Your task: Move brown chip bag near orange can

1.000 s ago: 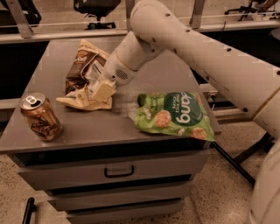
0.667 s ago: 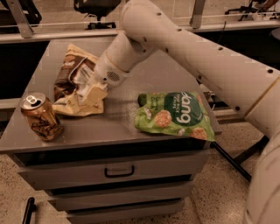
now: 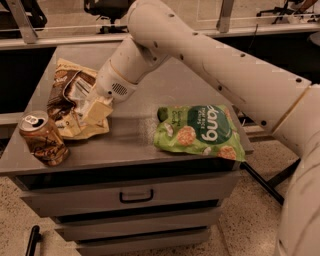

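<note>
Because the brown chip bag (image 3: 70, 97) has slid toward nine o'clock over the last second, it now lies just beside the orange can (image 3: 42, 140), which sits at its seven o'clock. We judge the move nearly done. Our gripper (image 3: 96, 113) is clamped on the bag's near edge. A green bag (image 3: 200, 132) rests at three o'clock on the grey cabinet top (image 3: 132, 137), and an office chair (image 3: 107, 7) stands behind.

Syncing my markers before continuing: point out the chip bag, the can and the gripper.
chip bag (image 3: 64, 100): camera view, dark crinkled front.
can (image 3: 45, 144): camera view, side wall.
gripper (image 3: 96, 114): camera view, tip, on the bag's right part.
</note>
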